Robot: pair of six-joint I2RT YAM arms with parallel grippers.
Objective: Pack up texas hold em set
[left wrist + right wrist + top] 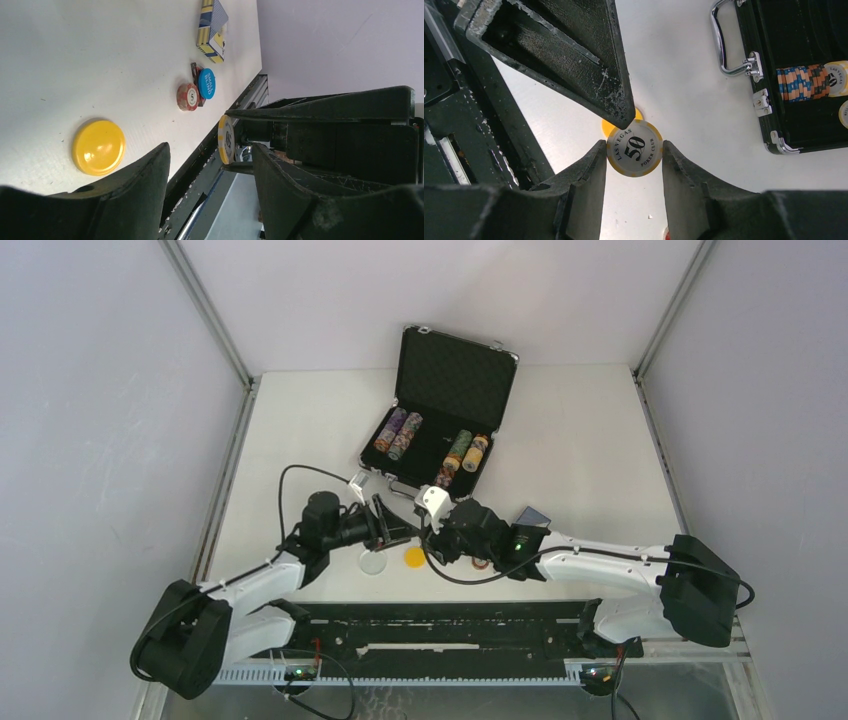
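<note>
Right claw [634,146] grips "LAS VEGAS 50 POKER CLUB" chip [634,150], yellow token [607,126] mostly hidden behind; left claw [210,150] wide.

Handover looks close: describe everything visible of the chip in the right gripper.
The 50 poker chip is a round disc: white face printed LAS VEGAS 50 POKER CLUB, yellow rim with grey marks. Facing the right wrist camera, it is pinched at its rim between the right gripper's fingers. One left gripper finger tip sits at its upper edge; contact unclear.
</note>
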